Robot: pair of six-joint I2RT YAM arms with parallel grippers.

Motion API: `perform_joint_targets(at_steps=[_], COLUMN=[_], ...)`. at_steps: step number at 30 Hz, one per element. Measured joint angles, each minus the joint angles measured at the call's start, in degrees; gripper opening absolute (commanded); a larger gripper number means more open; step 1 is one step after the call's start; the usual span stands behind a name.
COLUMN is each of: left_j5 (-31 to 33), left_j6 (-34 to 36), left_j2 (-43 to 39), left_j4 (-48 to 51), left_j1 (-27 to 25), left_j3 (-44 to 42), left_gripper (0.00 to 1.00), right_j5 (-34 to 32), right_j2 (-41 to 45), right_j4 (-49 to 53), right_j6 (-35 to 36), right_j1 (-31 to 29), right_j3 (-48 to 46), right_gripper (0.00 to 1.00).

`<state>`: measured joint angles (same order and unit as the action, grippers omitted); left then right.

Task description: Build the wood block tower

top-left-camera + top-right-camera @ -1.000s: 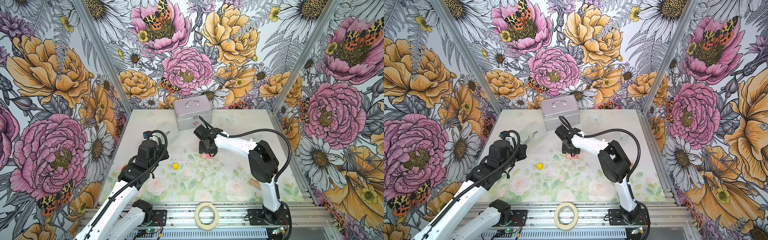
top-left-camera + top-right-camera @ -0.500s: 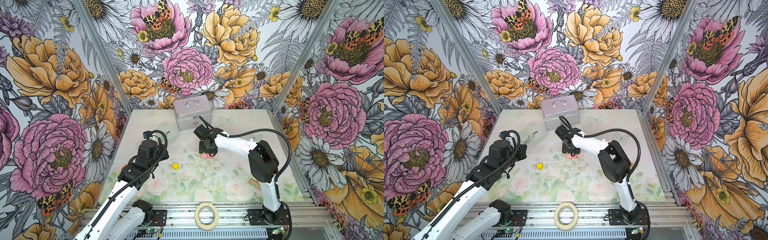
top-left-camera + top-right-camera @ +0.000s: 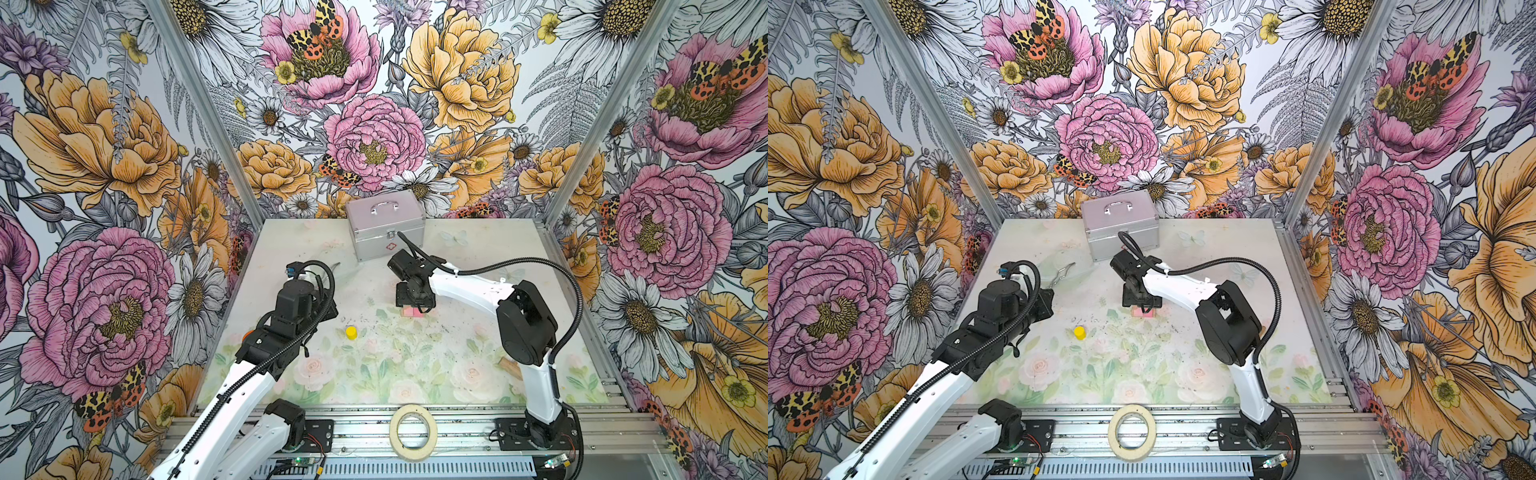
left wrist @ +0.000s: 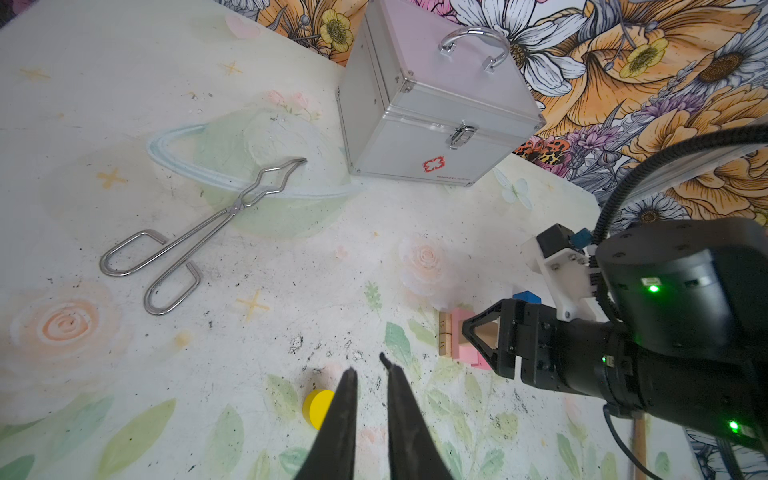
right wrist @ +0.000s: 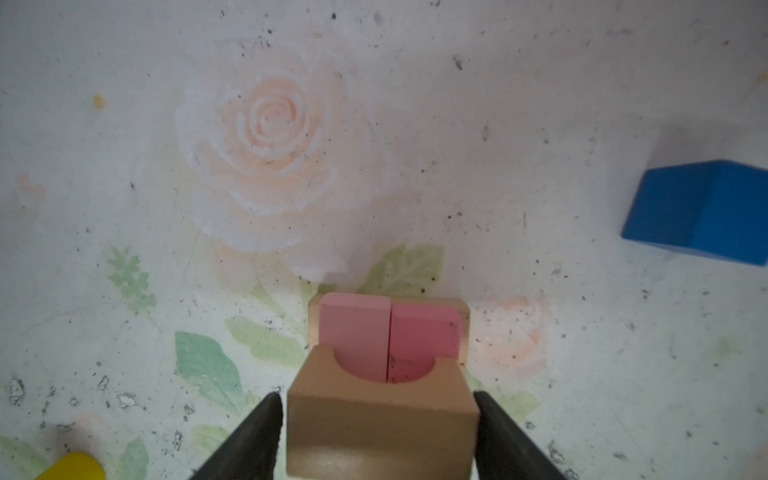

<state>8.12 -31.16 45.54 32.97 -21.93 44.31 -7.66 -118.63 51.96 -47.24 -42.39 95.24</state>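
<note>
A small stack stands mid-table: tan bricks (image 4: 444,334) at the base, two pink bricks (image 5: 388,332) side by side on them, and a tan block with a round notch (image 5: 380,419) on top. My right gripper (image 5: 378,436) straddles that top block, open, its fingers just off the block's sides. In both top views it hangs over the pink bricks (image 3: 411,311) (image 3: 1144,311). A blue block (image 5: 698,212) lies on the mat beyond the stack. The yellow cylinder (image 3: 351,333) stands alone toward the left. My left gripper (image 4: 370,365) hovers beside it, slightly open and empty.
A silver case with a handle (image 3: 386,228) stands at the back centre. Metal tongs (image 4: 195,232) lie on the mat at the back left. A wooden mallet (image 3: 509,365) shows partly behind the right arm. A tape roll (image 3: 412,432) rests on the front rail.
The right gripper's jaws have parted a little around the tan notched block. Both arms otherwise hold their places.
</note>
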Motion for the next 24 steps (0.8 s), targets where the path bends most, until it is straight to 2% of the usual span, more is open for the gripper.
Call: perform_joint_targets(at_steps=[15, 24], left_j5=[0.0, 0.0], left_j6=[0.0, 0.02], left_j2=[0.02, 1.53], left_j4=[0.0, 0.0], left_j1=[0.0, 0.0], left_j3=[0.0, 0.0], left_gripper=[0.17, 0.19], right_j5=[-0.04, -0.9], right_j2=[0.63, 7.96], right_j4=[0.0, 0.0], right_j6=[0.22, 0.33], right_j1=[0.0, 0.0], right_j3=[-0.02, -0.22], right_gripper=[0.78, 0.79])
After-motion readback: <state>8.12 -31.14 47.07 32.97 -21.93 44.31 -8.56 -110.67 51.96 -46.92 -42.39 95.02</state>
